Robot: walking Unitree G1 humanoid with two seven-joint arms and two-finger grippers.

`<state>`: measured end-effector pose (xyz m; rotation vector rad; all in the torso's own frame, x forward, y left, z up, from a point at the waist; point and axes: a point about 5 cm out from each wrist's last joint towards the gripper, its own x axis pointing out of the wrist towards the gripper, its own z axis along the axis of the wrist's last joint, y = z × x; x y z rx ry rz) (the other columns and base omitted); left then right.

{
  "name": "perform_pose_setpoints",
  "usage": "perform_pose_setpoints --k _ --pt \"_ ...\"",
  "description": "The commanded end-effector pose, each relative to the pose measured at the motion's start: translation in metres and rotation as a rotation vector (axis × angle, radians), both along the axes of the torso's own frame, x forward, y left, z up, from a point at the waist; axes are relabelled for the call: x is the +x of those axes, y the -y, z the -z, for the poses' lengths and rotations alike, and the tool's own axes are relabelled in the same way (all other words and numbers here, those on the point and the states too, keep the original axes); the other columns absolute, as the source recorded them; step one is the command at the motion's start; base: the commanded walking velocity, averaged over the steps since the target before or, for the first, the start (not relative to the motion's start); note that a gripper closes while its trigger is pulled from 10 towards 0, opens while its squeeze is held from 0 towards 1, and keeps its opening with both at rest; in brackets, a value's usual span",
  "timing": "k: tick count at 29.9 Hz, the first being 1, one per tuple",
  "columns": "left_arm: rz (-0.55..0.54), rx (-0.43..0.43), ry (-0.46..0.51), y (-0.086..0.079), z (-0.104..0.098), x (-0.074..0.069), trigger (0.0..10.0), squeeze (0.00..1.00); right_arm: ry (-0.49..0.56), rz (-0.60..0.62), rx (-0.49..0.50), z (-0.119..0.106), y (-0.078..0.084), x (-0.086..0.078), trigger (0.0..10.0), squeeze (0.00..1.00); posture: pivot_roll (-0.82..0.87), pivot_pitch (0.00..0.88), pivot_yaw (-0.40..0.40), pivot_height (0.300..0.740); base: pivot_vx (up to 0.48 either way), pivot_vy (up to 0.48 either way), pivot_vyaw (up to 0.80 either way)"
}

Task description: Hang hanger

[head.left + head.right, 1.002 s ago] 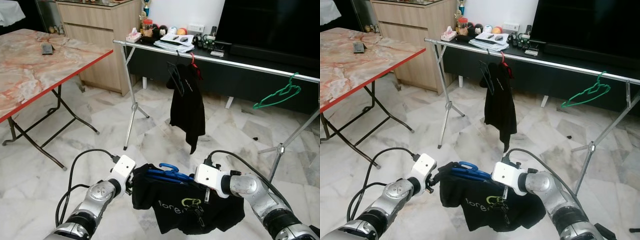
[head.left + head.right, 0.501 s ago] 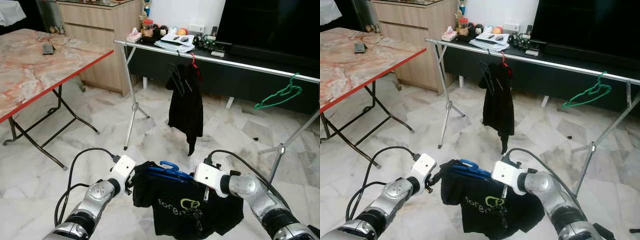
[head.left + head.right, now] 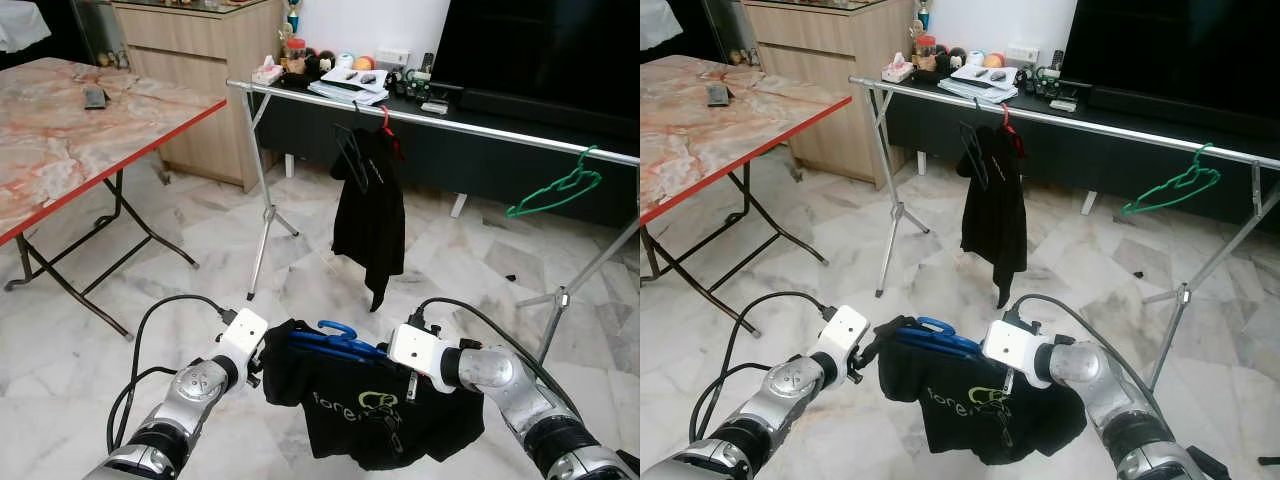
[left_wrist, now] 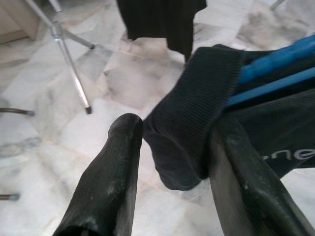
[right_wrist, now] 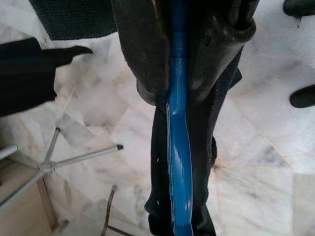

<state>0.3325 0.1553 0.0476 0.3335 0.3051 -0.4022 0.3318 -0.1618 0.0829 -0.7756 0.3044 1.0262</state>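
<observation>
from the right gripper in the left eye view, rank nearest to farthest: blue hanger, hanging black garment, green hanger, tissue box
1. blue hanger, clamped in the right gripper
2. hanging black garment, ahead on the rail
3. green hanger, far right on the rail
4. tissue box, back left on the shelf

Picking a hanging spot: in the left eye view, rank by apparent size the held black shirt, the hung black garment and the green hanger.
1. Held black shirt, though nearest the camera
2. Hung black garment
3. Green hanger
</observation>
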Motion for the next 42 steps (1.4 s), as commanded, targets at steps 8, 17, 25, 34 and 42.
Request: perform_pose_setpoints --k 8,17,25,34,42 --pt "-0.077 0.036 -0.016 -0.011 0.004 -0.001 10.0 0.0 0.056 -0.035 0.042 -0.018 0.002 0.004 10.0 0.0 -0.01 0.047 -0.047 0.74 0.0 0.0 0.0" --pt "-0.065 0.023 -0.02 -0.009 0.005 -0.002 10.0 0.0 0.062 -0.059 0.05 -0.02 0.001 0.002 10.0 0.0 -0.01 0.05 -0.048 0.74 0.0 0.0 0.0" --pt "-0.046 -0.008 -0.026 -0.006 0.006 -0.003 5.8 0.0 0.054 -0.109 0.058 -0.02 -0.005 -0.002 10.0 0.0 0.0 0.051 -0.049 0.74 0.0 0.0 0.0" --pt "-0.027 -0.078 -0.066 -0.002 0.009 -0.005 0.0 0.0 0.083 -0.126 0.05 -0.027 -0.003 -0.001 10.0 0.0 -0.01 0.05 -0.049 0.74 0.0 0.0 0.0" --pt "-0.02 -0.102 -0.075 -0.001 0.009 -0.006 0.0 0.0 0.085 -0.13 0.049 -0.027 -0.004 -0.001 10.0 0.0 -0.01 0.05 -0.048 0.74 0.0 0.0 0.0"
